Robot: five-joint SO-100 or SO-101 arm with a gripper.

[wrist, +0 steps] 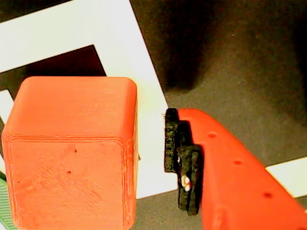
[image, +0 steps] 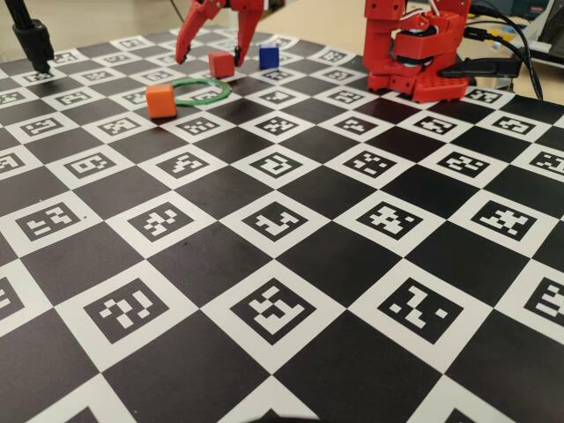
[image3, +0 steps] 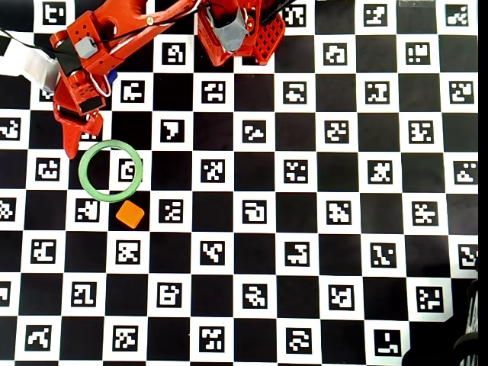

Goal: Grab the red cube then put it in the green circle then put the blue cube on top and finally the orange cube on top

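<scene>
A checkerboard mat [image: 291, 264] of black squares and white squares, each white square printed with a black coded marker, covers the table and fills the overhead view edge to edge. In the fixed view, a pale tan surface [image: 326, 22] shows beyond its far edge, with dark cables [image: 520, 44] at the upper right. The lighting is bright and even, leaving a soft sheen on the black squares.

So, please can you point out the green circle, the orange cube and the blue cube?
green circle [image3: 82, 169]: overhead view, left arc of the ring.
orange cube [image: 160, 100]: fixed view, its front face.
blue cube [image: 268, 57]: fixed view, its front face, behind the claw.
</scene>
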